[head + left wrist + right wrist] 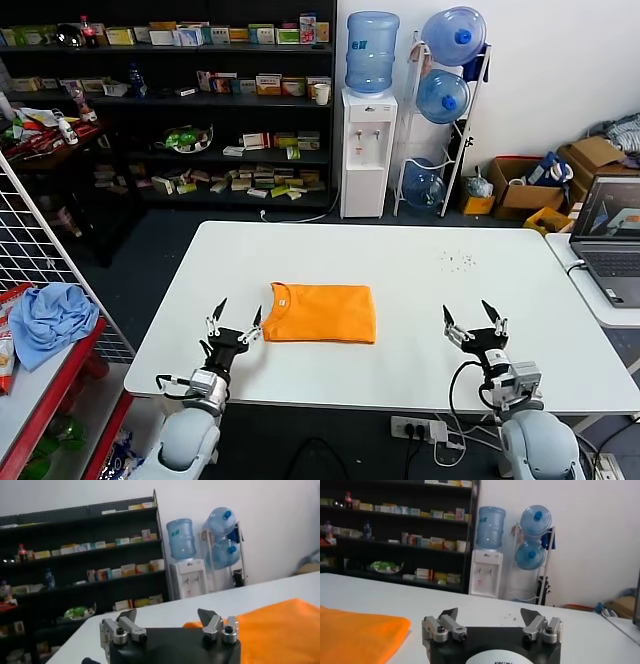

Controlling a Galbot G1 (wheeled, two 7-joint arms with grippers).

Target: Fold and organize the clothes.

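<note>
The orange T-shirt (322, 312) lies folded into a neat rectangle near the front middle of the white table (420, 270), collar end toward the left. It also shows in the left wrist view (280, 627) and the right wrist view (357, 635). My left gripper (238, 316) is open and empty, just left of the shirt's near corner, not touching it. My right gripper (474, 316) is open and empty over bare table, well to the right of the shirt.
A light blue cloth (50, 315) lies on a red rack at the far left in front of a wire grid. A laptop (610, 240) sits on a side table at the right. Shelves, a water dispenser (366, 150) and bottles stand behind.
</note>
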